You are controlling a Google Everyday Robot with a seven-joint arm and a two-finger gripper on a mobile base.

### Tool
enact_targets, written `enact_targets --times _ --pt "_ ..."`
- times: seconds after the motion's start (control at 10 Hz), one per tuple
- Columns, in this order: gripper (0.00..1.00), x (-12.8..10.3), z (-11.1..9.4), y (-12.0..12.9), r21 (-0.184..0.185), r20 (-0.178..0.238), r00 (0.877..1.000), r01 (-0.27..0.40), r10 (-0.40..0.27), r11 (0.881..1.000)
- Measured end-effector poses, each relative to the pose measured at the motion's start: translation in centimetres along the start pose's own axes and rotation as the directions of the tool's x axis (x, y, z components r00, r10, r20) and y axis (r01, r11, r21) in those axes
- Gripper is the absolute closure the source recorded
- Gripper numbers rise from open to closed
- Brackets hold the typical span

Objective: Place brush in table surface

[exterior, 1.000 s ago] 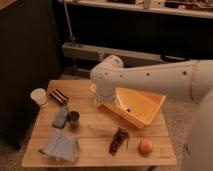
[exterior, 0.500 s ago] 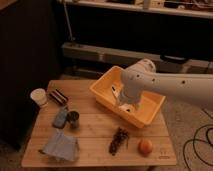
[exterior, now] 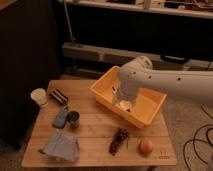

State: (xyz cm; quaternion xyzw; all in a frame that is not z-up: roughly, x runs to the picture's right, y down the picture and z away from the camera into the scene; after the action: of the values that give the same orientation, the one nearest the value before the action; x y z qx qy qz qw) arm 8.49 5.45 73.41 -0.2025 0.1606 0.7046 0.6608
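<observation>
The robot's white arm bends down over the orange-yellow plastic bin [exterior: 106, 101], and its gripper [exterior: 123, 101] hangs above that bin, near its middle. Whether the tool is apart, together or clamped on something cannot be told from here. The slim white brush cannot be made out on its own. It is most likely inside the bin, under the gripper, and none lies on the boards outside the bin.

To do this step well, the gripper should take the brush across its thin shaft and lift straight up until it clears the bin's rim. Then it should carry the brush over the near wall to the bare planks of the light-brown wooden table surface [exterior: 95, 134] just in front of the bin. It should set the brush down low and flat so that it does not roll. The open boards between the bin and the grapes look like the safest spot.

Counted:
- One bin.
- One white cup [exterior: 38, 96], far left of the bin.
- One dark striped rectangular block [exterior: 59, 96], left of the bin.
- One small dark can [exterior: 73, 119], left of and in front of the bin.
- Two blue-grey soft items: a small one [exterior: 60, 119] beside that can, and a folded cloth [exterior: 61, 146] further forward of the bin.
- One dark grape bunch [exterior: 119, 140], in front of the bin.
- One round orange fruit [exterior: 145, 146], also in front of the bin.
</observation>
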Motion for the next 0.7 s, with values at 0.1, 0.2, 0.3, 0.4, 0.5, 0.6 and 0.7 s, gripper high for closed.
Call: enact_targets --times 0.1,0.2,0.3,0.4,0.5,0.6,0.7 --pt "0.35 -1.4 0.3 -0.1 -0.008 0.006 1.0 0.012 -0.012 1.0" --pt "0.35 -2.1 0.6 -0.4 -0.009 0.007 1.0 0.016 -0.016 1.0" --pt "0.35 -4.0 2.6 -1.5 -0.012 -0.013 1.0 0.019 -0.019 1.0" --pt "0.35 -4.2 3.9 -1.5 -0.01 -0.027 0.999 0.021 -0.021 1.0" --pt "0.35 -3.9 5.5 -1.8 -0.009 -0.045 0.999 0.016 -0.017 1.0" --pt "0.35 -3.4 7.0 -2.5 -0.004 -0.063 0.998 0.011 -0.011 1.0" --pt "0.35 -2.8 8.4 -2.9 0.002 -0.08 0.997 0.011 -0.011 1.0"
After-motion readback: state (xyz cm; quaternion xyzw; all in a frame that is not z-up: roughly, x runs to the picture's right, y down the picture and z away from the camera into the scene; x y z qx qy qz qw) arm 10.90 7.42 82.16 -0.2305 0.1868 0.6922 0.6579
